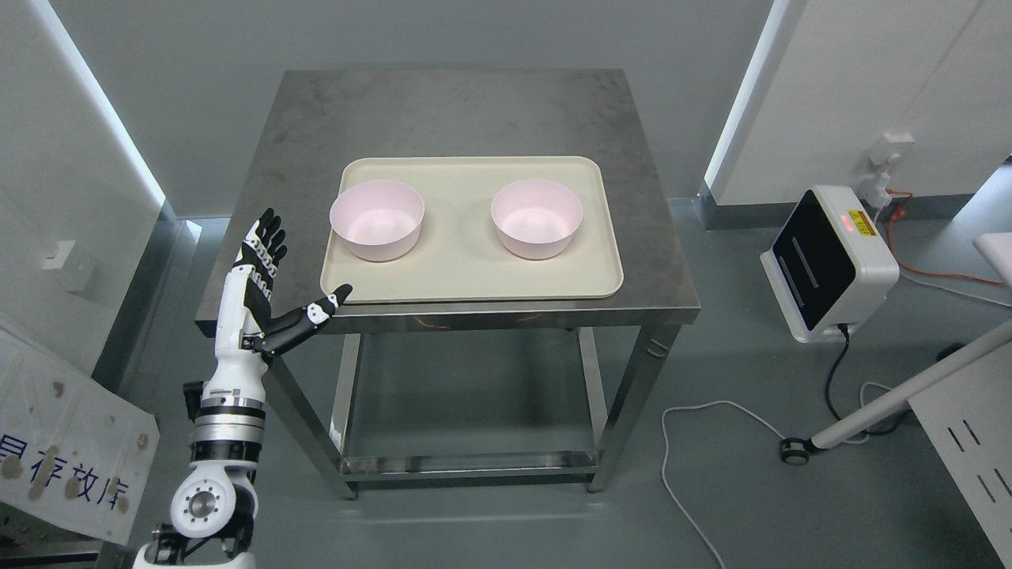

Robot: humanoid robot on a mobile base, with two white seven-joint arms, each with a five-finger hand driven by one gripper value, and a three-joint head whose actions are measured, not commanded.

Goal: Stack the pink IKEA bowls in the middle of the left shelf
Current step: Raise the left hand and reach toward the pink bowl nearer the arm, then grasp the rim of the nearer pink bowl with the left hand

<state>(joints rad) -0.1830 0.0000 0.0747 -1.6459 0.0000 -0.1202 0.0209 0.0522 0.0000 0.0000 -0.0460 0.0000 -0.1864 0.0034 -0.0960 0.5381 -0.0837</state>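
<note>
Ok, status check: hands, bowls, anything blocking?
Left hand open, raised off the table's left edge, holding nothing. Right arm out of view. Two pink bowls upright, apart on the tray, unstacked. Nothing between hand and nearer bowl.

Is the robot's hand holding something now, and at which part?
Nothing is held. The left hand is open beside the tray, apart from both pink bowls.

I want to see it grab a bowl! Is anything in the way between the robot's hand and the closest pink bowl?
Nothing visible blocks it. The left hand is open beside the tray, and the left pink bowl sits just past the tray's low rim.
</note>
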